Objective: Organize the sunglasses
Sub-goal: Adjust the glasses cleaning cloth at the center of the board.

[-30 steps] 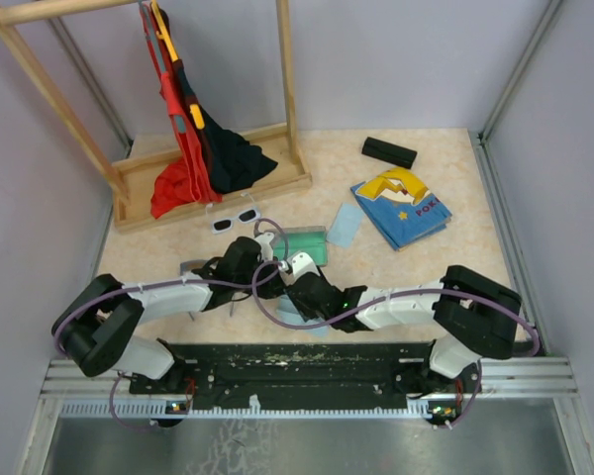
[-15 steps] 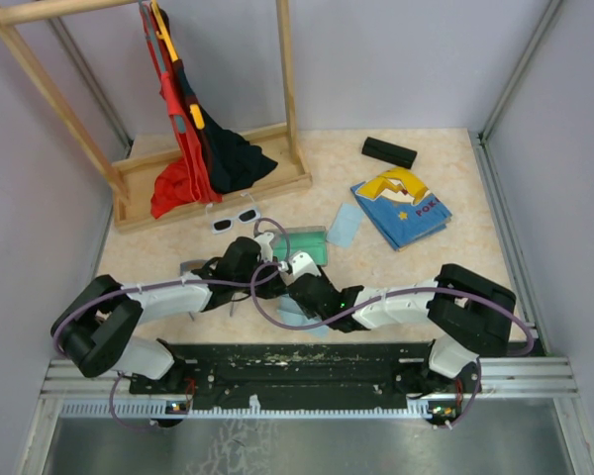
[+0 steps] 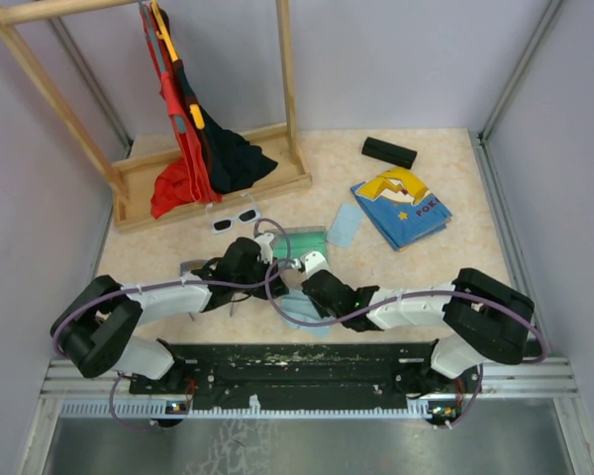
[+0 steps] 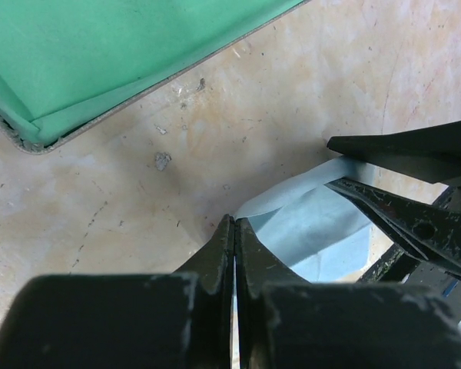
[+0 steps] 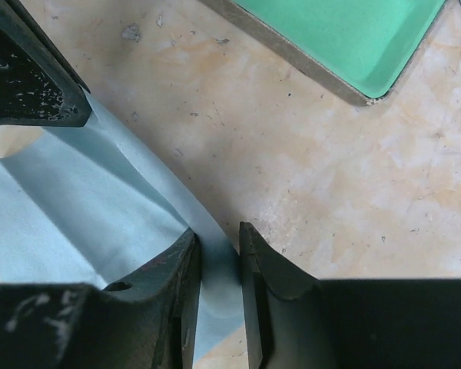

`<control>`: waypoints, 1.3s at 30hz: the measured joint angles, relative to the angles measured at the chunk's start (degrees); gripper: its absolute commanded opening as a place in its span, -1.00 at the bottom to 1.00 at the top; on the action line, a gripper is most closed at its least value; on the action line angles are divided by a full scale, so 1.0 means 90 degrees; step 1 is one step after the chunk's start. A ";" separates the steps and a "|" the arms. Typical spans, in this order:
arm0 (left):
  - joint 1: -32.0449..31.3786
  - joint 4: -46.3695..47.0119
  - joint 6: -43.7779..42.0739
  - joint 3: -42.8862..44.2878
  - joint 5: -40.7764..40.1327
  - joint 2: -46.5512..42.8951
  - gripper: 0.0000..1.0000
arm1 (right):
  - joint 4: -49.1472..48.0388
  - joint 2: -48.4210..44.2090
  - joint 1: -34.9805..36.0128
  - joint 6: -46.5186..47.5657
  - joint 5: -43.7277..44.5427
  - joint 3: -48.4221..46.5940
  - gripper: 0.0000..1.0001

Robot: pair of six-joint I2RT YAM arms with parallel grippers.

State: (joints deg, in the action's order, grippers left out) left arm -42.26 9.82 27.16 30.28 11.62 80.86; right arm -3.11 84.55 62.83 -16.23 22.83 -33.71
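**A:** Sunglasses, where are they?

**B:** I see the white sunglasses near the green case, just off its far left corner. They lie flat on the table.

**A:** And your grippers?

**B:** Both are on the near side of the case. My left gripper is pinched tight on one edge of the blue cloth. My right gripper is narrow, with a fold of the same cloth between its fingers. The cloth is stretched out between them.
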 measured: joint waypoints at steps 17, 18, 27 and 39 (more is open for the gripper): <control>0.0005 -0.0007 -0.0005 0.0000 0.0029 -0.0032 -0.99 | -0.0058 -0.0372 -0.0056 -0.0010 -0.0464 0.0243 -1.00; 0.0002 -0.0010 -0.0012 0.0000 0.0046 -0.0044 -0.99 | -0.0032 -0.0420 -0.0056 -0.0010 -0.0471 0.0243 -1.00; 0.0002 -0.0097 -0.0051 0.0000 0.0165 -0.0061 -0.99 | 0.0119 -0.0879 -0.0117 -0.0005 -0.0532 0.0240 -1.00; 0.0005 -0.0155 -0.0153 0.0002 0.0158 -0.0155 -0.99 | 0.0464 -0.0894 -0.0267 0.0044 -0.0663 0.0199 -0.68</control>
State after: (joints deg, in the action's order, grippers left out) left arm -42.22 8.43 25.78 30.30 13.04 79.46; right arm 1.06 76.51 60.42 -15.84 16.86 -31.92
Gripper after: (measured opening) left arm 0.009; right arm 0.133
